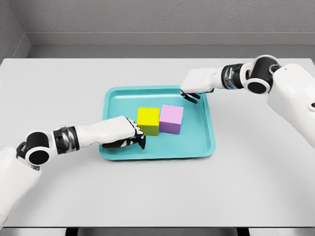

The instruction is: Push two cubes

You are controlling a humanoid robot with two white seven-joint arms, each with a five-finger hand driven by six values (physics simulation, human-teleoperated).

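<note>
Your left hand [123, 133], fingers curled and holding nothing, touches the yellow cube's [148, 121] near-left side. That cube sits mid-tray, apparently touching the pink cube [171, 119] on its right. Push level and straight. Your right hand [193, 88], also curled and empty, hovers over the teal tray's [209, 147] far-right rim; bring it squarely behind the pink cube.

2 cubes, 1 yellow [148, 120] & 1 pink [171, 119], 1 teal tray [209, 142], 1 table [157, 191].

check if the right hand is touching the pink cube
No, the right hand sits at the teal tray's far rim, with bare tray floor between it and the pink cube.
</note>
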